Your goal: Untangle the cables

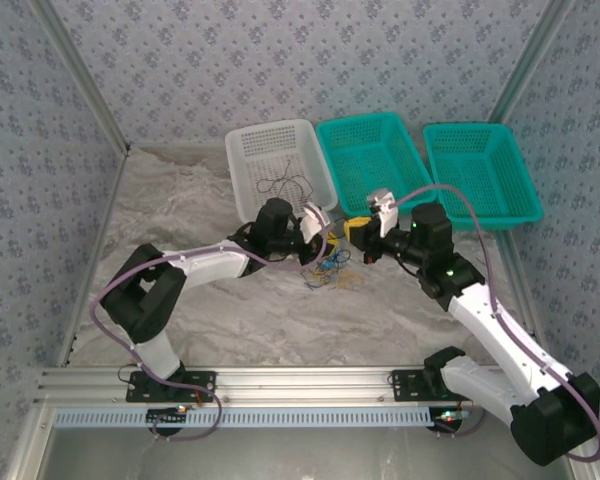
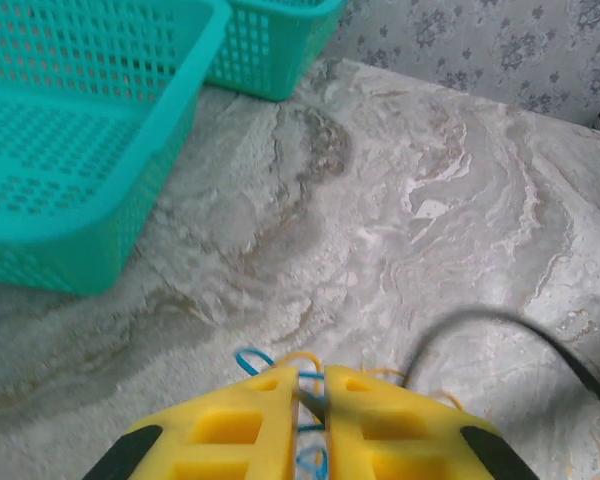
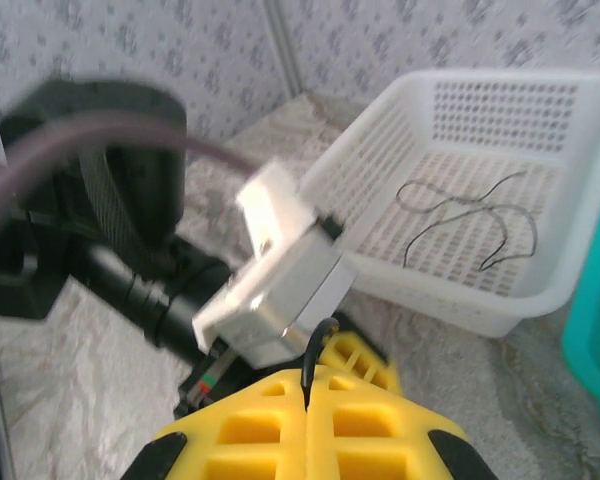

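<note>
The left hand [image 2: 311, 380] has its jaws nearly together on a strand of the black cable [image 2: 248, 357], at the left edge of the tangle. The cables [image 1: 330, 272] lie knotted on the bench [image 1: 240, 310], between the two hands. The right hand [image 3: 308, 388] is closed on the black cable [image 3: 309, 362]. With both hands about equally near, parting the strands likely calls for a left-right pull.

The left gripper [image 2: 312, 385] hides most of the blue cable [image 2: 248, 357]; the blurred black cable [image 2: 480, 313] runs off-frame.
</note>
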Robot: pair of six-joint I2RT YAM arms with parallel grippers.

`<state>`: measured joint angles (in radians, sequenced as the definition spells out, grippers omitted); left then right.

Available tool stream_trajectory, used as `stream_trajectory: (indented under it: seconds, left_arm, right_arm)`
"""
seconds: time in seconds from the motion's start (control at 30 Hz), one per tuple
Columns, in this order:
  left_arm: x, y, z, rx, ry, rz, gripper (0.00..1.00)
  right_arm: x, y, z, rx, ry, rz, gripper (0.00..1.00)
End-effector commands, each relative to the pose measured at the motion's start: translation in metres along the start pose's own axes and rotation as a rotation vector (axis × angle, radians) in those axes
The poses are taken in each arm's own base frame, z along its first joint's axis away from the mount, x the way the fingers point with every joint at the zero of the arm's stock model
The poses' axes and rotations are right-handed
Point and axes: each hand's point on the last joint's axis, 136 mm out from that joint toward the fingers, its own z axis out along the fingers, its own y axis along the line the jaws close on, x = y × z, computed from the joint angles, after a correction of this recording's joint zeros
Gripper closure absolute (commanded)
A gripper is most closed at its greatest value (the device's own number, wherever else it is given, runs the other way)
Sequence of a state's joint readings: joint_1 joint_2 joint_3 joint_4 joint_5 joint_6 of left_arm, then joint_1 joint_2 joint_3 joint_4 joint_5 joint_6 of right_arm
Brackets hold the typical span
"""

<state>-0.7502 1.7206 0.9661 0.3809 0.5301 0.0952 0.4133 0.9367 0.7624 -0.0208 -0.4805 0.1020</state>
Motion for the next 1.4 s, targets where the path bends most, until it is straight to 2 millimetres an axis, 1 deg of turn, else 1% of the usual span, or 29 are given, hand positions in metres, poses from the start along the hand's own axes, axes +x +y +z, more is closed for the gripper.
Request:
stream_trajectory:
  seconds: [0.0,0.13,0.27,0.33,0.4,0.43,0.47,0.5,0.53,0.57,0.6,0.63,0.7,0.83,0.9,1.0,1.03,1.13,1.2,1.3,1.37]
  left_arm:
    - [0.024,0.003,0.001,-0.02,0.027,-0.08,0.86]
    - [0.038,0.007,-0.003,-0.06,0.031,-0.125,0.87]
    - [0.047,0.007,-0.004,-0.07,0.039,-0.155,0.89]
    - [0.048,0.005,-0.006,-0.067,0.037,-0.167,0.93]
    - [0.043,0.004,-0.011,-0.067,0.007,-0.176,0.91]
    - [0.038,0.003,-0.015,-0.067,-0.017,-0.186,0.86]
    - [0.033,0.005,-0.02,-0.077,-0.042,-0.199,0.79]
    - [0.028,0.008,-0.025,-0.088,-0.071,-0.229,0.64]
    - [0.022,0.011,-0.031,-0.096,-0.098,-0.256,0.42]
    - [0.018,0.012,-0.036,-0.1,-0.119,-0.269,0.26]
    - [0.011,0.013,-0.042,-0.103,-0.146,-0.281,0.15]
    - [0.005,0.011,-0.047,-0.102,-0.164,-0.28,0.09]
    - [-0.011,0.004,-0.055,-0.08,-0.193,-0.259,0.04]
    - [-0.044,-0.015,-0.067,0.005,-0.248,-0.183,0.01]
    - [-0.057,-0.017,-0.069,0.015,-0.264,-0.143,0.0]
    - [-0.07,-0.002,-0.067,-0.057,-0.281,-0.105,0.01]
    - [-0.071,0.004,-0.064,-0.084,-0.275,-0.096,0.01]
    - [-0.078,0.021,-0.051,-0.177,-0.262,-0.06,0.01]
    - [-0.081,0.021,-0.039,-0.204,-0.254,0.001,0.02]
    - [-0.088,0.022,-0.022,-0.26,-0.249,0.076,0.1]
    - [-0.09,0.027,-0.011,-0.303,-0.256,0.082,0.25]
  right_arm:
    - [-0.042,-0.005,-0.016,0.042,-0.167,0.007,1.0]
    - [-0.051,-0.008,-0.022,0.059,-0.213,0.019,1.0]
    - [-0.06,-0.01,-0.028,0.08,-0.259,0.029,1.0]
    - [-0.063,-0.011,-0.032,0.086,-0.279,0.036,1.0]
    - [-0.062,-0.01,-0.031,0.084,-0.269,0.036,1.0]
    - [-0.059,-0.011,-0.03,0.085,-0.257,0.04,1.0]
    - [-0.057,-0.012,-0.03,0.09,-0.247,0.044,1.0]
    - [-0.055,-0.013,-0.028,0.095,-0.238,0.048,1.0]
    - [-0.052,-0.014,-0.028,0.102,-0.229,0.053,1.0]
    - [-0.049,-0.015,-0.026,0.109,-0.217,0.056,1.0]
    - [-0.046,-0.016,-0.024,0.112,-0.204,0.062,1.0]
    - [-0.043,-0.017,-0.023,0.115,-0.192,0.067,1.0]
    - [-0.038,-0.017,-0.019,0.112,-0.165,0.078,1.0]
    - [-0.03,-0.016,-0.007,0.109,-0.124,0.094,1.0]
    - [-0.028,-0.014,-0.002,0.103,-0.116,0.098,1.0]
    - [-0.028,-0.01,0.006,0.082,-0.107,0.102,1.0]
    - [-0.029,-0.009,0.008,0.075,-0.107,0.103,1.0]
    - [-0.032,-0.002,0.011,0.039,-0.115,0.113,1.0]
    - [-0.035,0.002,0.012,0.019,-0.125,0.123,1.0]
    - [-0.04,0.007,0.011,-0.003,-0.14,0.138,1.0]
    - [-0.042,0.01,0.01,-0.018,-0.147,0.14,1.0]
